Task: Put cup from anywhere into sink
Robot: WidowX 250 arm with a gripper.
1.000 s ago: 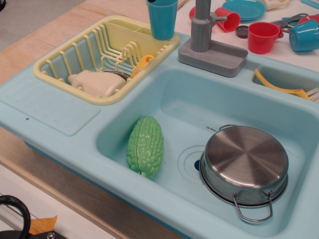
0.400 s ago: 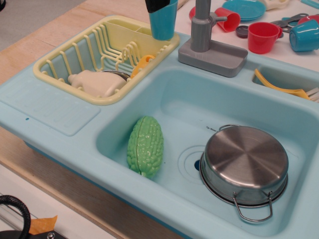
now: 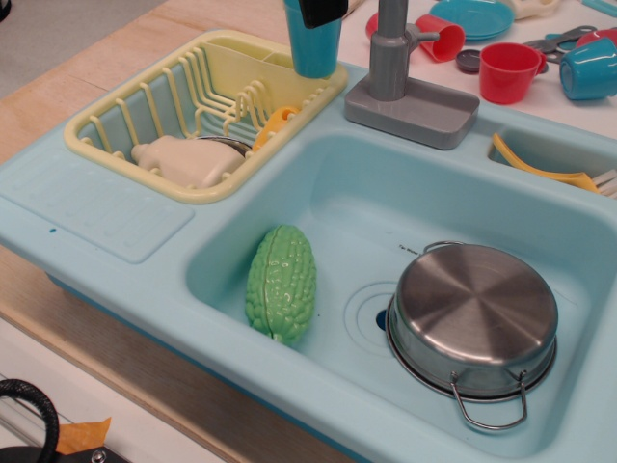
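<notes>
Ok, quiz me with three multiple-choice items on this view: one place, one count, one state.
1. Where is the cup?
A. in the sink basin
B. at the rack's back corner
C. beside the red cups

2. How many red cups are behind the sink?
A. one
B. two
C. four

3. How does the pot lie?
A. upside down
B. upright
C. on its side

Answers: 1 B, it stands at the yellow rack's far edge. 2 B, one upright, one tipped. 3 A, its flat bottom faces up.

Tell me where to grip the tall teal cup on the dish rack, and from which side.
Grip the cup at its rim, coming from above: it stands upright with smooth, handleless, tapered sides, and the faucet crowds one side. The gripper is already there at its top.
</notes>
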